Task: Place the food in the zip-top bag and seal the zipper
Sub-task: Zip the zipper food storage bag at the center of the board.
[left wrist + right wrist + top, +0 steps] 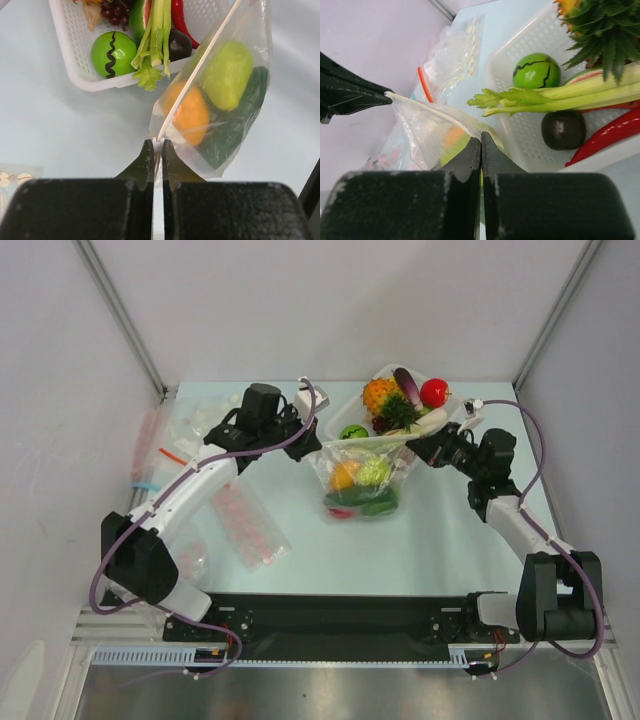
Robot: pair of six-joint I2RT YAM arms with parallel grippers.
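The zip-top bag [365, 485] hangs stretched between both grippers just in front of the white basket. Inside it lie an orange piece [190, 112], a light green piece [227, 75], a dark green piece [235, 127] and a red piece [340, 512]. The zipper [195, 80] runs taut along the bag's top edge. My left gripper [157, 145] is shut on the zipper's left end. My right gripper [481, 137] is shut on the bag's top edge at the right end. More food sits in the basket: a green striped ball [112, 54], celery [560, 95], a red chilli [610, 137].
The white basket [449, 412] stands at the back centre-right, close behind the bag. A flat packet with pink blobs [250, 525] lies front left. Clear packets [195, 420] and a thin red strip [172, 455] lie at the back left. Walls enclose the table on three sides.
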